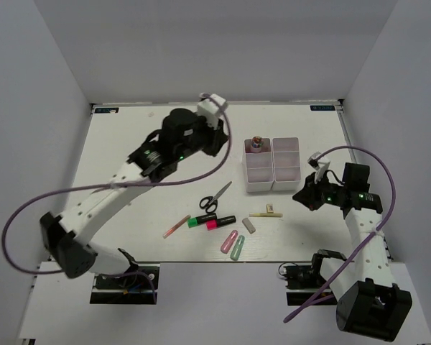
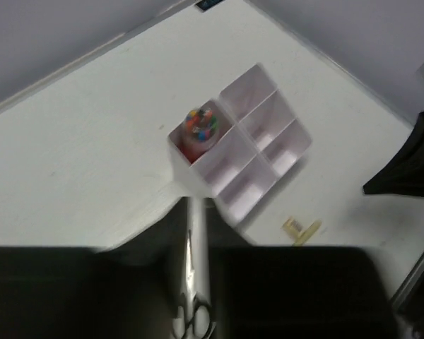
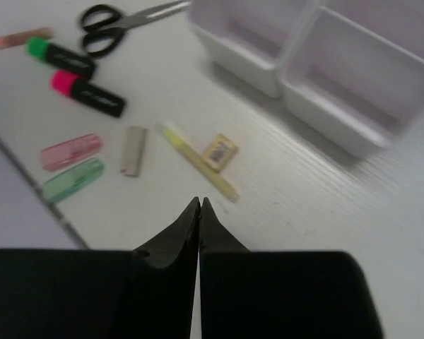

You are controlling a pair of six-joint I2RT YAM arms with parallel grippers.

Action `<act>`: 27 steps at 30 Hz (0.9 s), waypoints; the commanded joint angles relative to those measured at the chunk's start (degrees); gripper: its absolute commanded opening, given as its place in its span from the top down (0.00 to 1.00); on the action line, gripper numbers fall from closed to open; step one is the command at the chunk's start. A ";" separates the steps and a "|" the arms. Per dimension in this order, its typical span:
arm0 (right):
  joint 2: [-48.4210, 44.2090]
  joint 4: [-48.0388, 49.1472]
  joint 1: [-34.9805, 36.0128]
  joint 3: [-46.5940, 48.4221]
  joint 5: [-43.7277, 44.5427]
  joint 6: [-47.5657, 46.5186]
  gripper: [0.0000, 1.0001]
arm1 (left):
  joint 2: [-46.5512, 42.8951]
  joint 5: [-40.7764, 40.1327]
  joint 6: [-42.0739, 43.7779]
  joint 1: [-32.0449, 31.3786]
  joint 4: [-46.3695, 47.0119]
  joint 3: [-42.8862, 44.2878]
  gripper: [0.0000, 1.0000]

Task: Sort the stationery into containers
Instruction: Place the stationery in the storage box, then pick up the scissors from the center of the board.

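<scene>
Black right gripper (image 3: 199,206): jaws pressed tip to tip, nothing held, hanging above the table (image 1: 129,144); pale yellow clip (image 3: 201,164) lies just ahead of the tips; grey eraser (image 3: 133,150), pink eraser (image 3: 71,150) and green eraser (image 3: 72,178) lie further left, apart from one another.

Left gripper (image 1: 217,144): jaws slightly open and empty, though its wrist view is blurred; it is raised beside the left wall of the trays (image 1: 273,172); scissors (image 1: 215,196) lie flat on the table nearer the arm bases.

Green-ended highlighter (image 3: 56,56) and pink-ended highlighter (image 3: 88,93) lie side by side near the scissors' handles; thin pink pen (image 3: 18,37) is beyond them.

Round piece (image 2: 200,127), topped with coloured dots, stands in the far left compartment; the other compartments show lilac floors.

Surface: white table; enclosure of plain white walls (image 1: 43,86).
</scene>
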 commanded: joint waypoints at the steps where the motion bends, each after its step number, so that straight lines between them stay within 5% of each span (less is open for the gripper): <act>1: 1.02 -11.75 1.19 3.46 -22.09 -16.00 1.00 | -4.52 -5.30 -7.24 2.34 -28.70 -5.77 0.53; 2: 1.90 -13.46 1.37 3.65 -23.81 -21.95 0.95 | -5.32 -4.43 -8.47 3.91 -30.82 -7.19 0.31; 3: 2.43 -14.70 1.72 4.08 -25.05 -25.57 0.58 | -6.72 -2.16 -8.92 5.76 -34.14 -11.03 0.19; 6: 5.50 -17.09 3.91 6.55 -27.78 -27.98 0.43 | -9.55 0.74 -11.12 10.33 -32.35 -20.17 0.10; 9: 6.65 -12.19 5.06 7.17 -27.00 -22.19 0.46 | -9.73 2.78 -11.74 12.71 -27.34 -25.38 0.24; 10: 5.61 -11.03 5.32 6.47 -26.21 -18.96 0.46 | -9.12 2.44 -11.04 12.89 -26.63 -25.40 0.40; 13: 2.27 -5.05 5.68 2.43 -23.93 -14.64 0.46 | -2.54 3.57 -9.19 12.46 -27.67 -21.28 0.63; 27: 1.47 -5.57 5.15 1.01 -18.21 -15.77 0.46 | 9.17 4.62 -13.40 10.52 -27.50 -13.53 0.59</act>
